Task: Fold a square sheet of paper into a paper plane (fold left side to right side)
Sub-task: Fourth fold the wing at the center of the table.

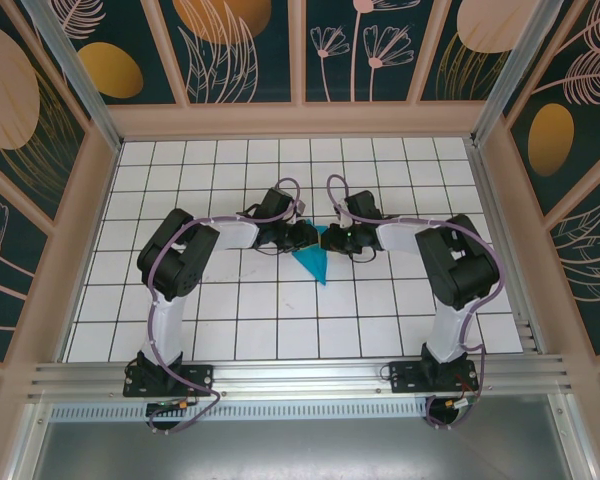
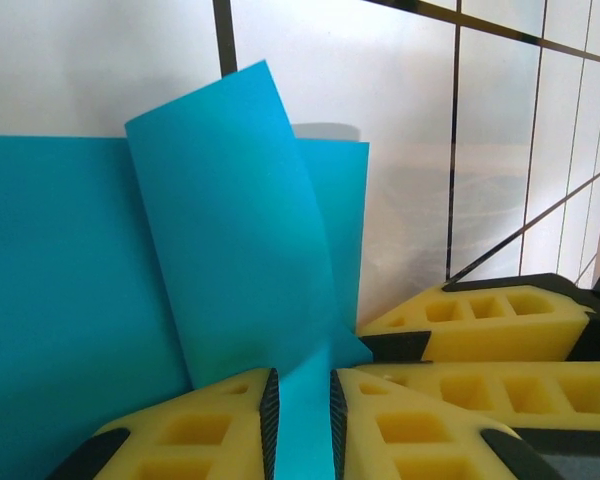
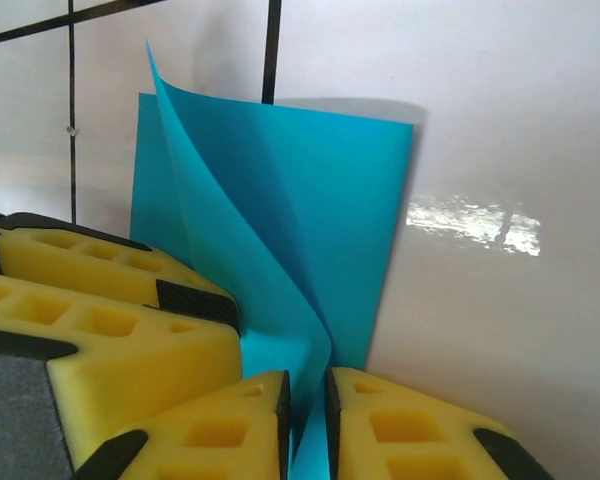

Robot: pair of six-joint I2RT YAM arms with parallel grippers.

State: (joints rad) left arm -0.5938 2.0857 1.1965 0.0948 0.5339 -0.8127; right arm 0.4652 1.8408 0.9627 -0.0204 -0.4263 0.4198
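Fingers part open at the fold mid-crease

On the gridded surface (image 1: 230, 300), the teal square sheet of paper (image 1: 314, 262) lies centrally, partly folded, with one flap standing. The left hand (image 2: 303, 405) and right hand (image 3: 306, 405) each have their fingers part open over the paper. The likely next move is pressing the flap flat rightward.

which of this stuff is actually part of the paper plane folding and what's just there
For the job:
- thin teal-blue sheet of paper, one flap curling up
- left gripper and right gripper, yellow-fingered, each with its fingers part open over the paper

Just there:
- white gridded tabletop
- dark floral wall panels
- aluminium rail at the near edge
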